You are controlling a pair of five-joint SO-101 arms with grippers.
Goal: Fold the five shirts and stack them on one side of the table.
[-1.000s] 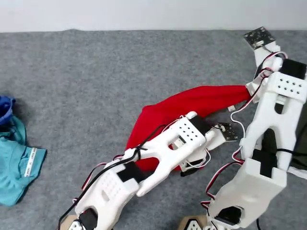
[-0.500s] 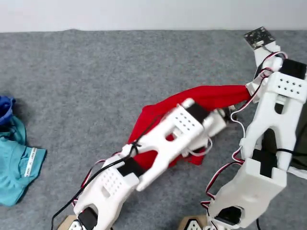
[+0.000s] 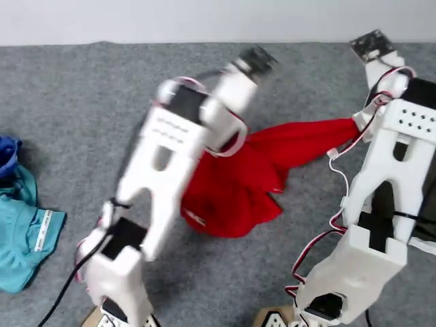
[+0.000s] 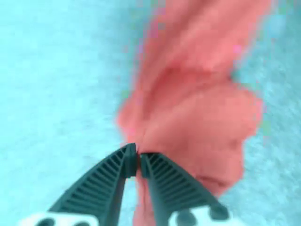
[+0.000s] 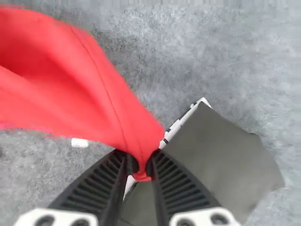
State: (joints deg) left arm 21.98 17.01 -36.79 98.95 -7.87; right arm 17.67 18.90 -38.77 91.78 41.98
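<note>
Left gripper (image 4: 136, 161) fingers clamped on red shirt (image 3: 235, 187). Right gripper (image 5: 139, 165) fingers pinch its other end by the worktop's (image 3: 306, 88) right edge.

White plastic arms (image 3: 163, 150) with hole-dotted plates and black servos (image 3: 126, 235); red, white, black cables (image 3: 338, 178); dark ribbed jaws.

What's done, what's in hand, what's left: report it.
Done: a dark olive-grey garment and a white one lie folded in a stack at the right; a teal garment and a blue garment lie bunched at the edge of the table. In hand: the red shirt, pinched by the left gripper and the right gripper. Left: folding it and the bunched ones, then stacking.
</note>
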